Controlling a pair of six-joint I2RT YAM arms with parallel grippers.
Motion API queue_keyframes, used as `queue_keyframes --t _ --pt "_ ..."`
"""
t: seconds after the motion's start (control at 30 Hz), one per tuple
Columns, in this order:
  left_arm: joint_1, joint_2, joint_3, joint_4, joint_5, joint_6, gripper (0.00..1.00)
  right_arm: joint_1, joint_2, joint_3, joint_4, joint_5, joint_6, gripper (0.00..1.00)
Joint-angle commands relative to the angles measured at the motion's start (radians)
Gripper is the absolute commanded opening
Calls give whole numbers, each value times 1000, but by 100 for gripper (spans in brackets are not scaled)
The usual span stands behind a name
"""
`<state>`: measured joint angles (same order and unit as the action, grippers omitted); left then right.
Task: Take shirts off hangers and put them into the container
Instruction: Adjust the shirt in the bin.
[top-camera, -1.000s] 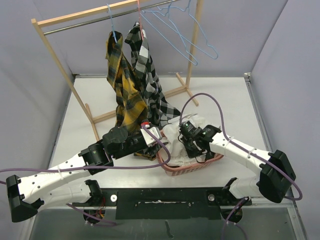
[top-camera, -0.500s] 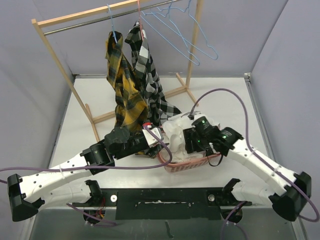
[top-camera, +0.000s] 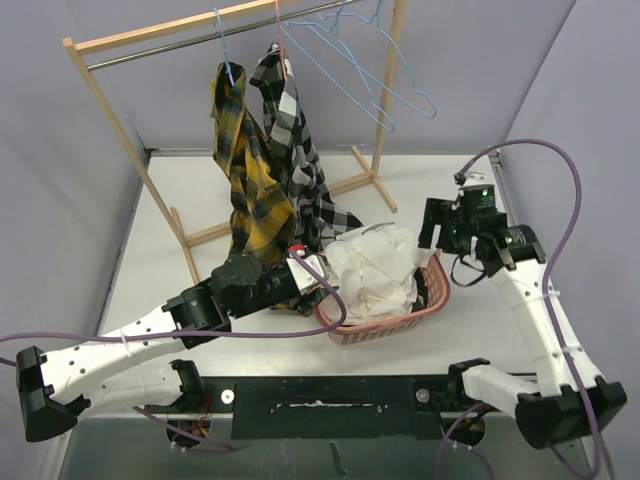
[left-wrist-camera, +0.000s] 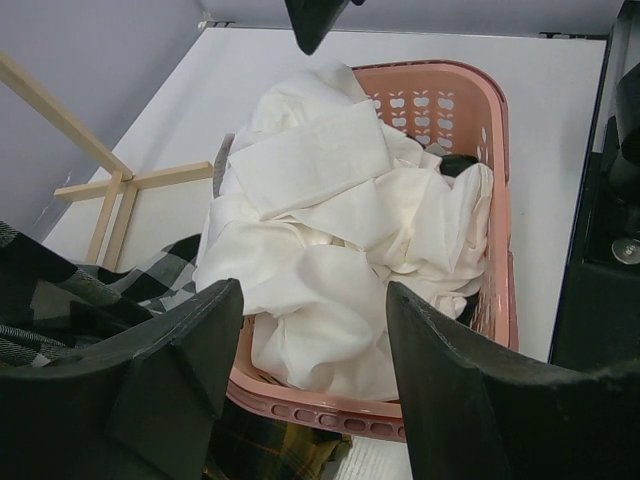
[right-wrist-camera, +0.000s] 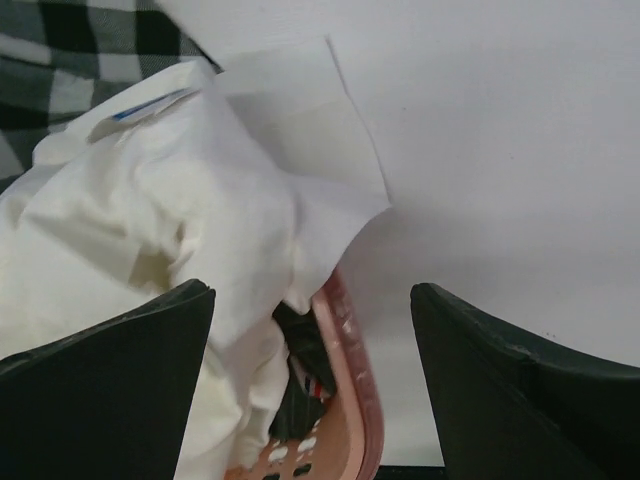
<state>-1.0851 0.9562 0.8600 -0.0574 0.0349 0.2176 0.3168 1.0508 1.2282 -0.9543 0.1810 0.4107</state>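
Note:
The pink container (top-camera: 437, 288) holds a crumpled white shirt (top-camera: 375, 270) with a black shirt (right-wrist-camera: 310, 370) under it. A yellow-and-black plaid shirt (top-camera: 250, 185) hangs from a light blue hanger (top-camera: 225, 50), and a black-and-white check shirt (top-camera: 295, 150) from a pink-red hanger (top-camera: 279, 40). Their lower ends trail onto the table beside the container. My left gripper (top-camera: 308, 280) is open at the container's left rim (left-wrist-camera: 330, 418), holding nothing. My right gripper (top-camera: 430, 228) is open and empty, raised off the container's far right corner (right-wrist-camera: 355, 400).
Two bare light blue hangers (top-camera: 375, 75) hang at the right end of the metal rail (top-camera: 180, 45). The wooden rack (top-camera: 130, 145) stands at the back left, and its feet (top-camera: 365, 180) reach toward the container. Grey walls close in three sides.
My right gripper opened, let go of the white shirt in the container, and drew back up and to the right. The left arm stayed put.

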Motion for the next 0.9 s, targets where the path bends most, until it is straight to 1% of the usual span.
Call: queue_keyframes --t 0.0,0.1,0.27,0.4,0.73,0.87 --pt "-5 -7 27 37 -2 -2 58 -298 72 -9 131 -384 -84 81" --pt "-6 -3 28 39 -4 0 58 -416 109 -17 185 -550 -64 81" --pt "-5 8 28 35 -1 0 58 -484 153 -96 294 -686 -2 84" --pt "-6 11 30 36 -1 0 58 -503 191 -162 363 -743 38 85" --pt "-5 13 28 36 5 -2 58 -562 235 -274 464 -807 95 87" --pt "-6 16 30 36 5 -3 58 -575 303 -327 569 -887 142 86"
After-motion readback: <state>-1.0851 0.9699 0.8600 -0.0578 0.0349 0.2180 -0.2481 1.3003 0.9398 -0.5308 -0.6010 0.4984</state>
